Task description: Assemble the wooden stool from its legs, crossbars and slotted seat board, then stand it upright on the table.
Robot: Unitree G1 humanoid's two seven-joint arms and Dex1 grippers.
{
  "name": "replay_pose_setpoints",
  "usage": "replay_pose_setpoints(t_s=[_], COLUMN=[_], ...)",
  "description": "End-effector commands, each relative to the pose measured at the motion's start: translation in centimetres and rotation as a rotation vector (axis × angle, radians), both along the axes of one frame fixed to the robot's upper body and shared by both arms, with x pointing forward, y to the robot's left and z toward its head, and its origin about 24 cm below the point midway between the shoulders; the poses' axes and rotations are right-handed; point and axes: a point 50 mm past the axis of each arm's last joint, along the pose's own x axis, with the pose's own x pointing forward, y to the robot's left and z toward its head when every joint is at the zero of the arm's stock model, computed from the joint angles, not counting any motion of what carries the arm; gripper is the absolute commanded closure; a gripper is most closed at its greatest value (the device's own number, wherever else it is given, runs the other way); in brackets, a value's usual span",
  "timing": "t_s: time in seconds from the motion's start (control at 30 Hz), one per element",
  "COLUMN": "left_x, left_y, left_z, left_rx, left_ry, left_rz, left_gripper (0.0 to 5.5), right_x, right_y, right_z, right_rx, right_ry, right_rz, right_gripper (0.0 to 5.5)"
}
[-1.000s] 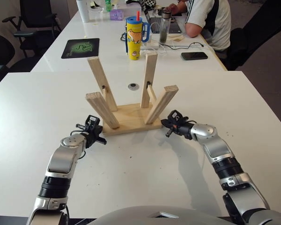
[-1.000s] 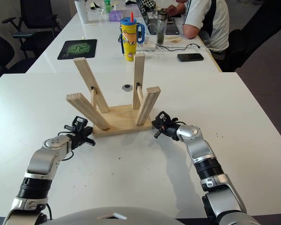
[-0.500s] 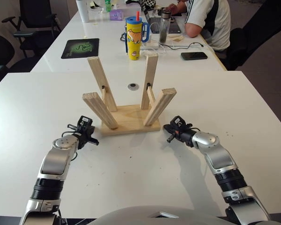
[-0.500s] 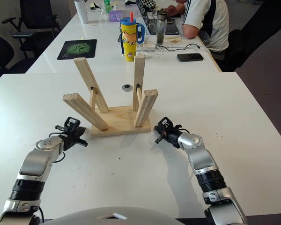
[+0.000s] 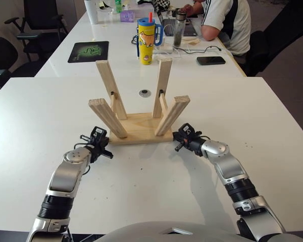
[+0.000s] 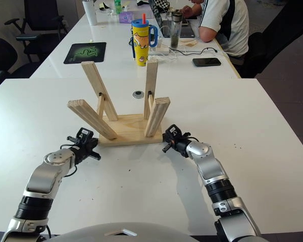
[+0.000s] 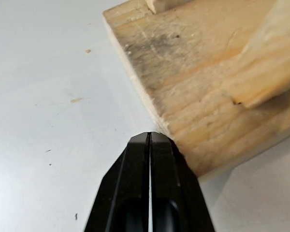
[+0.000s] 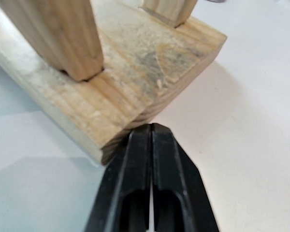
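Observation:
The wooden stool (image 5: 139, 108) stands upside down on the white table (image 5: 35, 116), its seat board (image 5: 140, 130) flat on the surface and its legs splayed upward with crossbars between them. My left gripper (image 5: 102, 141) is shut, its tip against the board's near left corner (image 7: 183, 154). My right gripper (image 5: 180, 137) is also shut, its tip touching the board's near right corner (image 8: 130, 121). Neither gripper holds anything.
A round grommet (image 5: 144, 93) sits in the table just behind the stool. On the far table stand a yellow cup (image 5: 146, 43), a black mat (image 5: 88, 51), a phone (image 5: 210, 60) and a bottle (image 5: 179, 27). Office chairs (image 5: 33, 20) stand at the left.
Both grippers have come back in toward the seat board's near corners after drawing away half a second ago. The stool has hardly moved.

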Motion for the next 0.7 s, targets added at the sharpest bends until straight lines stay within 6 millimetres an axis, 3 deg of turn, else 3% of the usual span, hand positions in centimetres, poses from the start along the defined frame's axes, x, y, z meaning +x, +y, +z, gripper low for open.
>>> replay_pose_setpoints(t_s=[0.03, 0.2, 0.5, 0.7], left_x=[-0.5, 0.1, 1.3, 1.3], left_y=[-2.5, -2.6, -3.3, -3.5], left_z=[-0.2, 1.5, 7.3, 8.1], left_rx=[-0.072, -0.084, -0.150, -0.154], left_ry=[0.035, -0.023, -0.197, -0.212], left_rz=[-0.092, -0.102, -0.152, -0.157], left_gripper=[5.48, 5.48, 5.48, 5.48], right_x=[-0.3, -0.3, -0.6, -0.4], right_y=[1.6, 2.3, 2.8, 3.2], right_z=[0.7, 2.7, 6.5, 8.7], right_rx=[0.054, 0.127, 0.148, 0.184], right_ry=[-0.010, -0.075, -0.187, -0.253], right_rz=[0.076, 0.100, 0.153, 0.145], right_gripper=[5.50, 5.50, 5.50, 5.50])
